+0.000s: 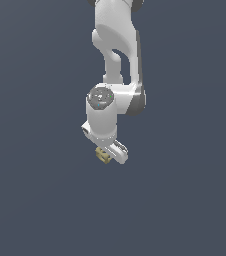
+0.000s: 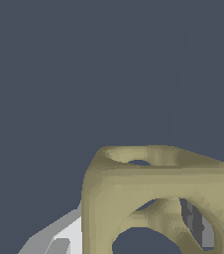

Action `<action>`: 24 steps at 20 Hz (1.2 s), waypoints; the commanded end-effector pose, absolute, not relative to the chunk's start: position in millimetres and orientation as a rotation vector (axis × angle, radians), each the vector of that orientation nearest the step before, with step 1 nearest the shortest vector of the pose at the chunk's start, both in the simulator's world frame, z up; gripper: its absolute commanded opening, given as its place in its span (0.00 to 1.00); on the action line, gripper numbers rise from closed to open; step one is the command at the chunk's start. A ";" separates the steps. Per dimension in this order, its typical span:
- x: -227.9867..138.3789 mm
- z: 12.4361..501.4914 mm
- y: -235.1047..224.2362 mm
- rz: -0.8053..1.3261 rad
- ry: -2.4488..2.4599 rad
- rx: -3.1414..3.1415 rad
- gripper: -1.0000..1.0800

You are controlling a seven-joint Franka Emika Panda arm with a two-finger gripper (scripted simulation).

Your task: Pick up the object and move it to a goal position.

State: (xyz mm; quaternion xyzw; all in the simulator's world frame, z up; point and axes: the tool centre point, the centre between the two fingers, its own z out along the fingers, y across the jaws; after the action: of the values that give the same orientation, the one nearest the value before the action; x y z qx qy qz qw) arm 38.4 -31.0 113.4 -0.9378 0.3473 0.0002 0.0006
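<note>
Gripping block (image 1: 103, 155) (holed); gripper (image 1: 107, 154) closed

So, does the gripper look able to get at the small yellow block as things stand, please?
Yes: the block sits right at the tip of the gripper, and in the wrist view it fills the foreground beside a finger. Nothing else lies in the way, and the fingers already clamp it.
</note>
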 end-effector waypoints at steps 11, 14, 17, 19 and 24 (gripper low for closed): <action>6.5 206.1 -153.1 0.001 1.091 -2.944 0.00; 2.0 223.3 -175.8 0.001 1.091 -2.945 0.00; -0.9 235.1 -191.3 0.000 1.091 -2.945 0.00; -1.8 239.8 -197.5 0.000 1.090 -2.946 0.00; -0.6 241.3 -199.9 0.000 1.090 -2.946 0.00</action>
State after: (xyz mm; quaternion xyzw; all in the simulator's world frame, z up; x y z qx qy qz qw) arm -1.2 -200.7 241.8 -0.9375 0.3480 -0.0006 0.0000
